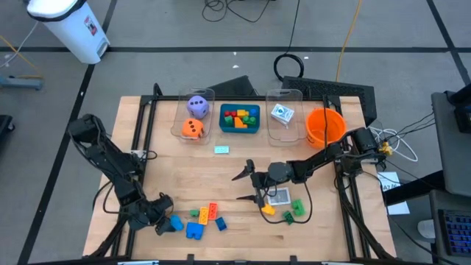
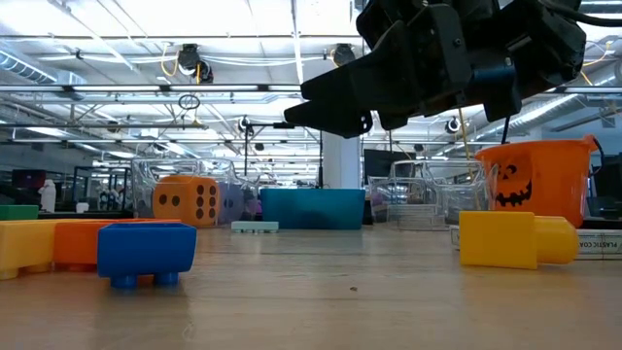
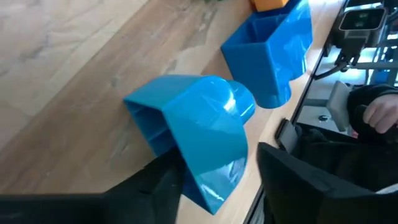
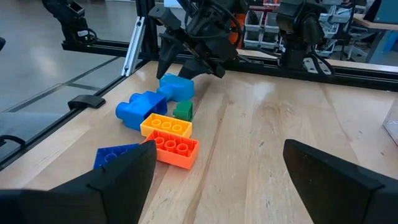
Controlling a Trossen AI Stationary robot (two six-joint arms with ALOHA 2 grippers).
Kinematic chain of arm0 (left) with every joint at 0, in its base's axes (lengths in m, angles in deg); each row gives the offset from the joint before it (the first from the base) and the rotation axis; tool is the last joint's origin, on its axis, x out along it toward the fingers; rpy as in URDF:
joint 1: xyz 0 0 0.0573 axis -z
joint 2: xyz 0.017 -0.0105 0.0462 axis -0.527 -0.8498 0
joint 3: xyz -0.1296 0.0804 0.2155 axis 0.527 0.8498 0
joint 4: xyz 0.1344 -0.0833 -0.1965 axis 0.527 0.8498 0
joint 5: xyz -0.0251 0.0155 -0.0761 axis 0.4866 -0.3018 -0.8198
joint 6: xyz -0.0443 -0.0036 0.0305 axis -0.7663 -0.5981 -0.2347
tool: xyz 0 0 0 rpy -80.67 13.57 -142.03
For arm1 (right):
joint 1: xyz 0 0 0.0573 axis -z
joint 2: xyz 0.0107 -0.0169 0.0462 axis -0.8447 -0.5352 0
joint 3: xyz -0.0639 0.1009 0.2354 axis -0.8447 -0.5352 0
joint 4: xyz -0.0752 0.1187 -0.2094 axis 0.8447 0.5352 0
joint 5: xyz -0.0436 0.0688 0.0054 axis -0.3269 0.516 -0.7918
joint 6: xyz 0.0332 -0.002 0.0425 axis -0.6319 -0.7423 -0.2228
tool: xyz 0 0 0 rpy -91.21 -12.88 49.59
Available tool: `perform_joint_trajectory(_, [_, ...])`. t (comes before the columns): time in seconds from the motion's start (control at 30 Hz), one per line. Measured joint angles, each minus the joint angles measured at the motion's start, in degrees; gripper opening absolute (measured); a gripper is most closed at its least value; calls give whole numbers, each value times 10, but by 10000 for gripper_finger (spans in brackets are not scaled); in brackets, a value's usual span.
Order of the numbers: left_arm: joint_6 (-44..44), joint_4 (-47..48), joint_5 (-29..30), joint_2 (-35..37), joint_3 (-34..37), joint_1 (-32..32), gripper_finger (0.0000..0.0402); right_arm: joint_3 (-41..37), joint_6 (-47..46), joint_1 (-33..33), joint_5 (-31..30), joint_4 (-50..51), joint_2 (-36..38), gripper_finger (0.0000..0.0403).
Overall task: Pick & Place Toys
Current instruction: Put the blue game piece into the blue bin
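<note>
A light blue brick (image 3: 199, 134) lies on the table near its front left, beside a darker blue brick (image 3: 273, 46). My left gripper (image 1: 163, 221) comes down at it on a slant, open, with one finger on each side of the brick's nearer end. More bricks lie just to the right: yellow (image 4: 166, 124), orange (image 4: 174, 149), green (image 4: 183, 111) and blue (image 4: 115, 155). My right gripper (image 1: 238, 188) hovers open and level above the table's middle. A white card (image 1: 278, 196), a yellow brick (image 1: 268, 210) and green bricks (image 1: 294, 210) lie under its arm. My left gripper has the light blue brick's nearer end (image 3: 205, 180) between its open fingers, coming slanting down from the table's left. One finger (image 3: 158, 186) lies right beside the brick's side; I cannot tell whether it touches. The other finger (image 3: 298, 180) stands apart. The brick rests on the table.
Along the far edge stand a clear bin (image 1: 197, 118) with a purple and an orange die, a teal tray (image 1: 256, 120) of bricks, a second clear bin (image 1: 283, 125) and an orange bowl (image 1: 324, 126). A small teal piece (image 1: 221, 149) lies mid-table.
</note>
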Motion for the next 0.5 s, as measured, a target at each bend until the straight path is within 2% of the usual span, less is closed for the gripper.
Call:
perform_joint_trajectory(0.37, [78, -9, 9, 1, 0, -3, 30, 0, 0, 0, 0, 0, 0, 341])
perform_joint_trajectory(0.43, [101, -12, 9, 4, 0, -9, 11, 0, 2, 0, 0, 0, 0, 341])
perform_joint_trajectory(0.5, [120, -11, 2, 13, 0, -16, 11, 0, 6, 0, 0, -2, 0, 341])
